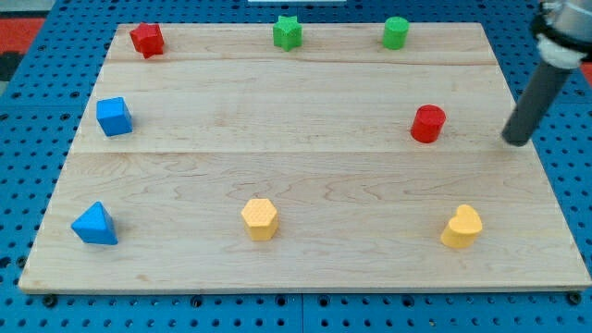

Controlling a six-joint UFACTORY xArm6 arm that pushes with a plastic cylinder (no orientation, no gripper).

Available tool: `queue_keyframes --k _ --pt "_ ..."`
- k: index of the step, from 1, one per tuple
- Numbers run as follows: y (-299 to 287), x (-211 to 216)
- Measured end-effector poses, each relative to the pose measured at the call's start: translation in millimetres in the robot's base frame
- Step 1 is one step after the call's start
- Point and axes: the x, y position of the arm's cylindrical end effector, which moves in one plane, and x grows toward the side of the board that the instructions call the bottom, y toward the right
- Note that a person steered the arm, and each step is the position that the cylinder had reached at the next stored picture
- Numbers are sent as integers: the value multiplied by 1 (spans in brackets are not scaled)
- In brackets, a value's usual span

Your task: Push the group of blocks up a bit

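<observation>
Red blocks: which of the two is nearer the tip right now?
The red cylinder at the view's right, just left of my tip, apart from it. The other red block, star-like, sits far off in the board's top-left corner.

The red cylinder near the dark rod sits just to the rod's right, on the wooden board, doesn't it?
Not quite. The camera view shows the red cylinder on the wooden board, but to the left of my tip, not its right. The two are apart, not touching.

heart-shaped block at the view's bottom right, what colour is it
Yellow. The heart block shows best in the camera view, the only view, near the board's bottom right corner.
</observation>
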Motion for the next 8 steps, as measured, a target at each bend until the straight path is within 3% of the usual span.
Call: queue_keyframes --k 1,4,5,8 --pt "34 -38" --pt "37 -3" --pt "33 32" --pt "16 54"
